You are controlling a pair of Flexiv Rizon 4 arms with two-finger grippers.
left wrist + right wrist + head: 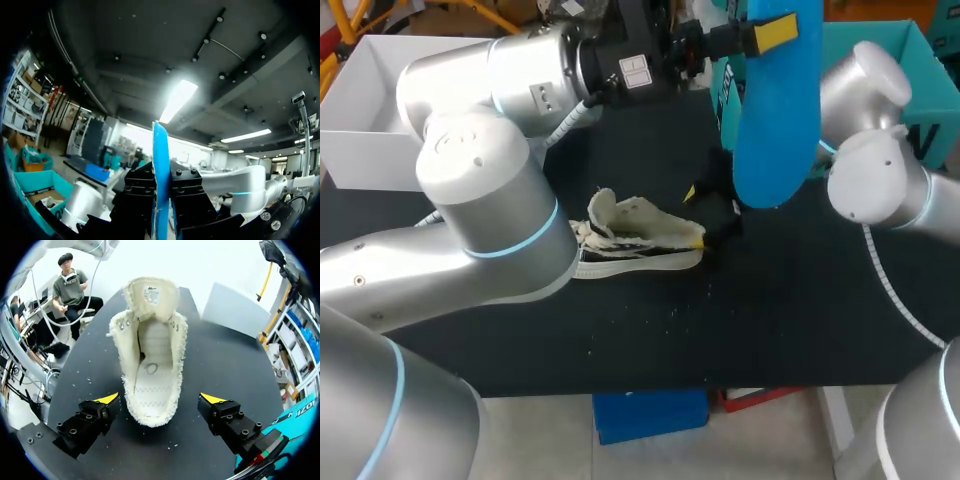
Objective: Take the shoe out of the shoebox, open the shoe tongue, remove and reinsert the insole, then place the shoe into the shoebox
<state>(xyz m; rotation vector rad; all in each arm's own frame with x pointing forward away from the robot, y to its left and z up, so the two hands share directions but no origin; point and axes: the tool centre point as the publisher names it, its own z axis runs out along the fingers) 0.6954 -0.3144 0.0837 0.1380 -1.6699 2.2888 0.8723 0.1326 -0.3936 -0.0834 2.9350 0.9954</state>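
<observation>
At the bench's (pixel 800 320) far left corner: white box (pixel 360 110). Mid-bench: shoe (pixel 640 240), tongue pulled open, cavity bare. At its heel: my right end effector (pixel 160 402), fingers apart on either side, gripping nothing. Above, toward the far edge: blue insole (pixel 777 110), aloft, my left end effector (pixel 161 200) clamped on one end. Far right corner: teal shoebox (pixel 920 60). Hazard: with the shoe unheld, the insole may snag the collar and push it sliding.

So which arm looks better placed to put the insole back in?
Probably the left: the left fingers clamp the blue insole above the shoe, while the right fingers stand open, flanking the shoe's heel.
</observation>
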